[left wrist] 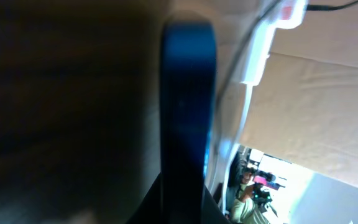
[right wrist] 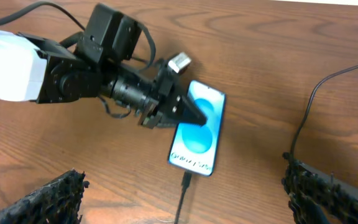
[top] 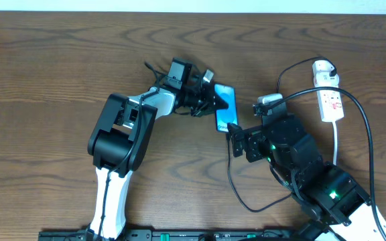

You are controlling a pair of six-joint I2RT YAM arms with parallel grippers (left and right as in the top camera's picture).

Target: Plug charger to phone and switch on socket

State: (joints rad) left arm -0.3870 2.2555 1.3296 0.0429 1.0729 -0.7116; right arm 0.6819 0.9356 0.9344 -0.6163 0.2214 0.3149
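Right gripper (right wrist: 182,200), nearest the base: jaws spread wide and empty, high above the black cable of the charger (top: 229,171), whose plug tip (right wrist: 186,181) meets the near short edge of the phone (right wrist: 199,135); whether it is fully seated cannot be told. Phone, screen up at mid-table (top: 45,67), with the left gripper (right wrist: 194,116) closed on one long edge, one finger over the blue screen. Socket (top: 332,104), far right, well apart from the phone.

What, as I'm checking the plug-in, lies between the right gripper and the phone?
Right wrist view: just the charger, its plug tip meeting the phone.
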